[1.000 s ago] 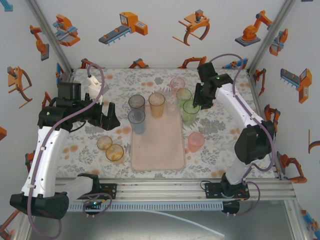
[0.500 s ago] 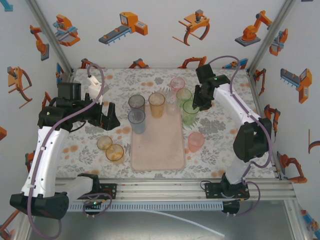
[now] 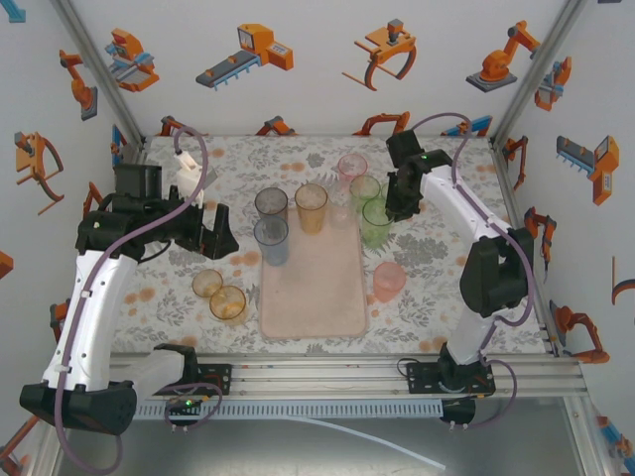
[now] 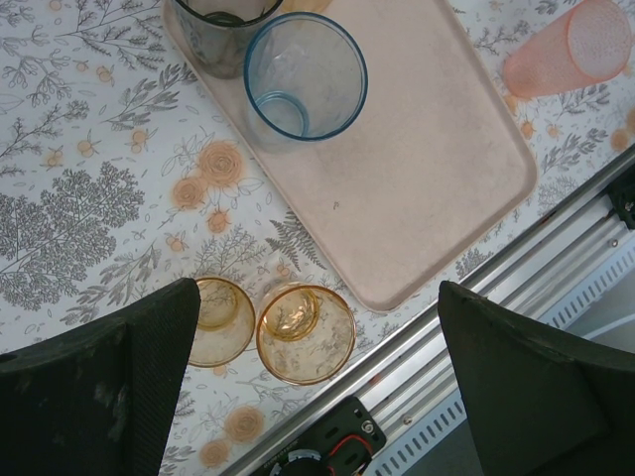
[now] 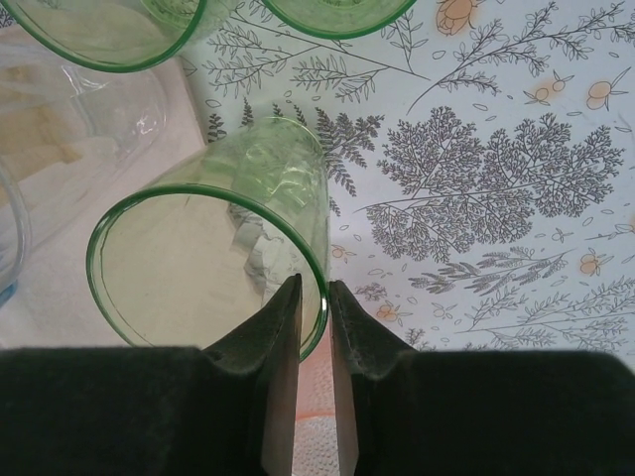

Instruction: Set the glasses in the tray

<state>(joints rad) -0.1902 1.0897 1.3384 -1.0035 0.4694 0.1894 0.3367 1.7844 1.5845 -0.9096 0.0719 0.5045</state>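
Narrowed since a second ago, the right gripper (image 5: 315, 288) pinches the rim of the green glass (image 5: 260, 186); the left gripper (image 4: 317, 297) hangs wide, empty.

- The tray (image 3: 327, 297) is laid lengthwise at the middle of the table (image 3: 446, 248).
- A front glass (image 3: 271, 239) is set in the tray by its left edge. A rear glass (image 3: 271, 203) is directly behind it, and a third glass (image 3: 311, 206) is to the right of that one.
- An outer glass (image 3: 207, 284) and an inner glass (image 3: 228, 304) are placed on the table left of the tray, just beside each other.
- An upright glass (image 3: 388, 281) is found on the table just right of the tray.
- An edge glass (image 3: 377, 220) is kept at the tray's far right corner, its wall between the fingers of the right gripper (image 5: 315, 290).
- Behind it, a middle glass (image 3: 364, 188) and a farthest glass (image 3: 352, 166) are lined up.
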